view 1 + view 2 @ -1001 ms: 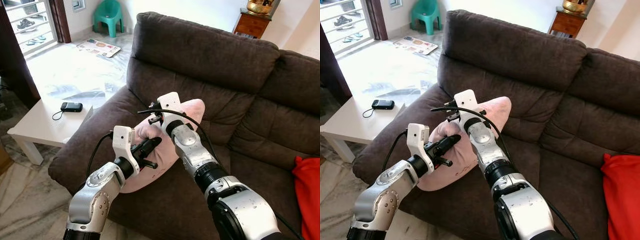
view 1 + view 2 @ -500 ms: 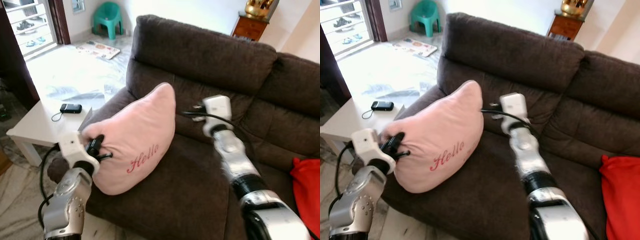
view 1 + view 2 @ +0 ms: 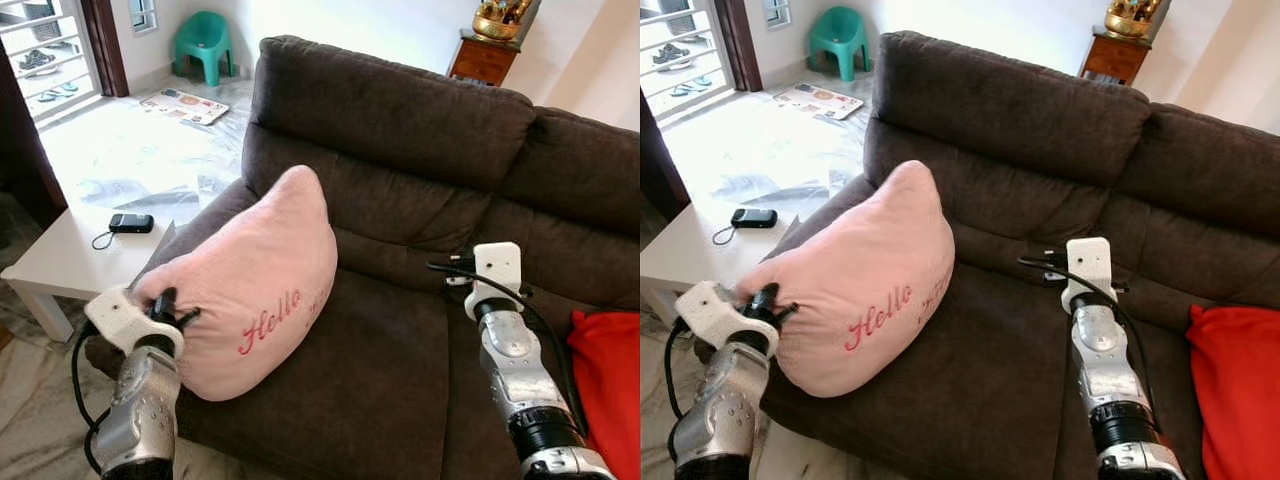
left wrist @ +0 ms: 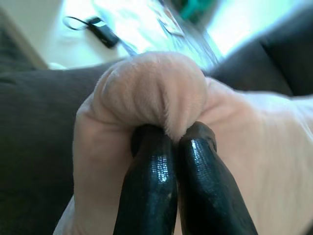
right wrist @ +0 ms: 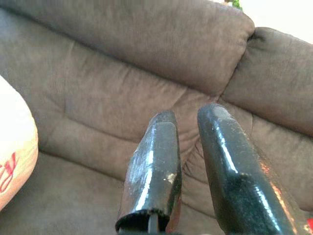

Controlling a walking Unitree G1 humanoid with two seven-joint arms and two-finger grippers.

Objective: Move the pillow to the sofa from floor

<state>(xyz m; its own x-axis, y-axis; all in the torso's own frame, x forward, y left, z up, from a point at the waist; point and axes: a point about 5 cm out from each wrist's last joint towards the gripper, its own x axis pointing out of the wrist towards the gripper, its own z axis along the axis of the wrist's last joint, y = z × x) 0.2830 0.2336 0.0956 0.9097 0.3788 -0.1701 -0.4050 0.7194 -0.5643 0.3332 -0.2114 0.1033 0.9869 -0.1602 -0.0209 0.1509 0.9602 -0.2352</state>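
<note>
A pink pillow [image 3: 262,290] with "Hello" stitched in red stands upright on the left seat of the dark brown sofa [image 3: 400,110], leaning against the left armrest. My left gripper [image 4: 171,134] is shut on a bunched lower corner of the pillow, at the armrest's front [image 3: 165,305]. The right arm [image 3: 512,350] reaches over the middle seat, well apart from the pillow. Its gripper [image 5: 188,115] points at the sofa back, its fingers slightly open with nothing between them.
A white low table [image 3: 55,265] with a black phone [image 3: 131,222] stands left of the sofa. A red cushion [image 3: 610,365] lies on the right seat. A green plastic chair [image 3: 203,40] and a wooden cabinet [image 3: 484,58] stand beyond.
The right gripper let go of the pillow and drew away to the right. The pillow rose upright on the seat. The left gripper kept its hold and shifted left and down.
</note>
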